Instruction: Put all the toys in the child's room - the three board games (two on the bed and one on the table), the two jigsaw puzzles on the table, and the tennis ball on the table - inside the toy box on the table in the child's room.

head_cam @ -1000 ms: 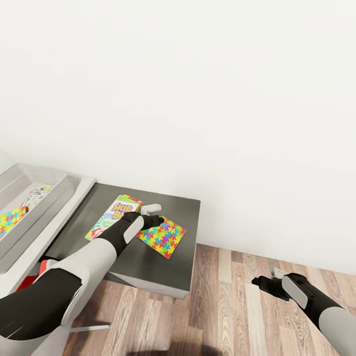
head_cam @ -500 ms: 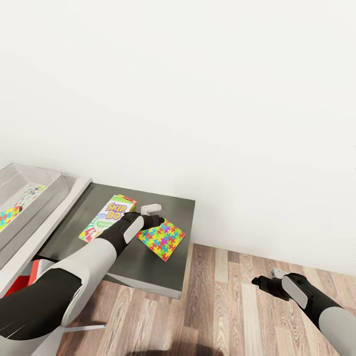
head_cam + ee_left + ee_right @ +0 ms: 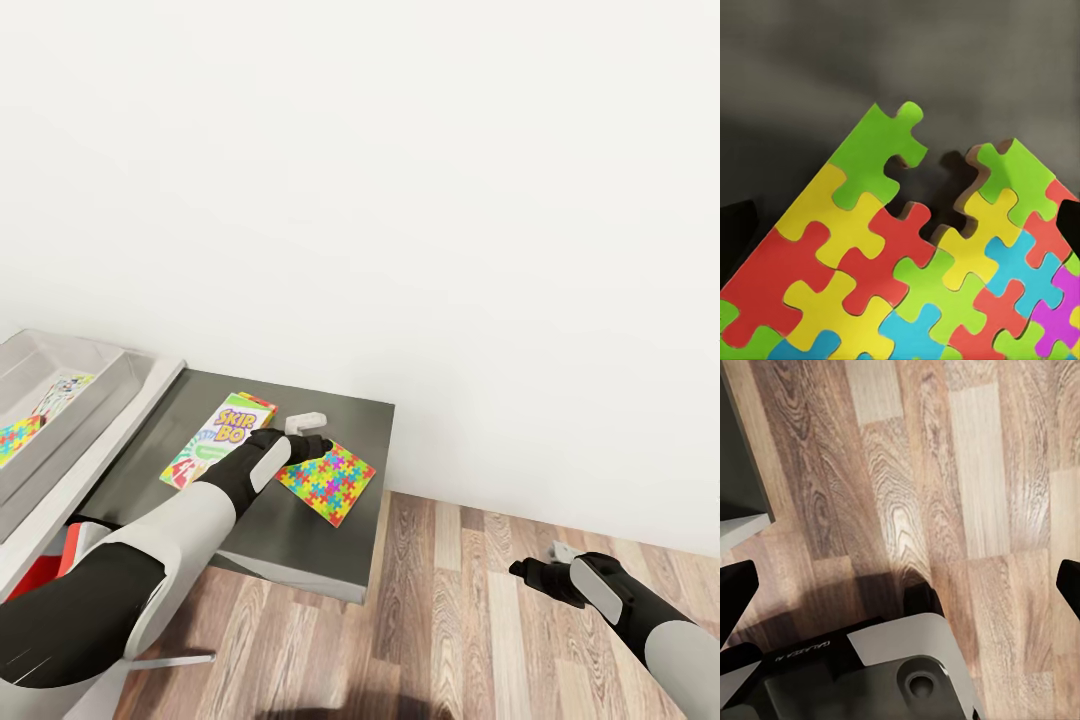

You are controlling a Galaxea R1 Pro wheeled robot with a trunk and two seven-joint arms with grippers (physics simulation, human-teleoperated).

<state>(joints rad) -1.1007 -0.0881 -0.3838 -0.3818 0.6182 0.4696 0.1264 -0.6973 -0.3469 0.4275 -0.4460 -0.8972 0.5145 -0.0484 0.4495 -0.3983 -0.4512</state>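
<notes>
Left tool holds the thin multicoloured interlocking jigsaw puzzle sheet over the dark grey worktop; puzzle pickup done, next carry it to the toy box.

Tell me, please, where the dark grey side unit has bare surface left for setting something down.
The dark grey side unit is bare along its near edge and at its far right corner. The middle is crowded: green-and-white board game box, multicoloured jigsaw puzzle sheet, left gripper holding the puzzle.
</notes>
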